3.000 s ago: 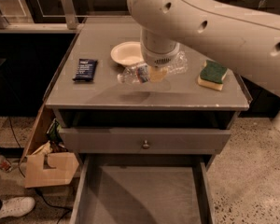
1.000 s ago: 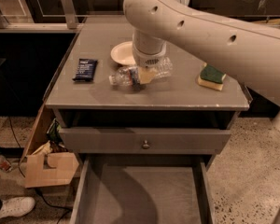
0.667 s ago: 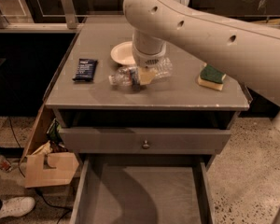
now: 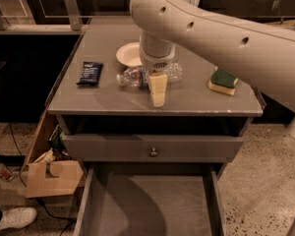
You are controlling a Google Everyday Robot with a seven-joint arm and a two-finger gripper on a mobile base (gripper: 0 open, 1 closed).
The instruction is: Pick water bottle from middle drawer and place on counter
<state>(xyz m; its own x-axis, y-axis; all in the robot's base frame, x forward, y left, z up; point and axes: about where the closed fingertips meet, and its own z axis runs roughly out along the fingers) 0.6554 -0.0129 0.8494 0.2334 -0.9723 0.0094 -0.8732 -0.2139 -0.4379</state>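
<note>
The water bottle (image 4: 133, 76), clear and crinkled, lies on its side on the grey counter (image 4: 108, 100), just in front of the bowl. My gripper (image 4: 157, 96) hangs over the bottle's middle, with a cream finger (image 4: 157, 82) in front of the bottle. The gripper is open and holds nothing. The big white arm reaches in from the upper right. The middle drawer (image 4: 147, 205) is pulled out at the bottom of the view, and its flat grey floor is bare.
A white bowl (image 4: 129, 54) sits behind the bottle. A dark snack packet (image 4: 90, 73) lies at the left, and a green and yellow sponge (image 4: 222, 81) at the right. A shut drawer front with a knob (image 4: 153, 152) is below the counter. A cardboard box (image 4: 51, 178) stands on the floor at the left.
The gripper has let go of the bottle and moved down a little. The bottle stays lying on the counter where it was set down.
</note>
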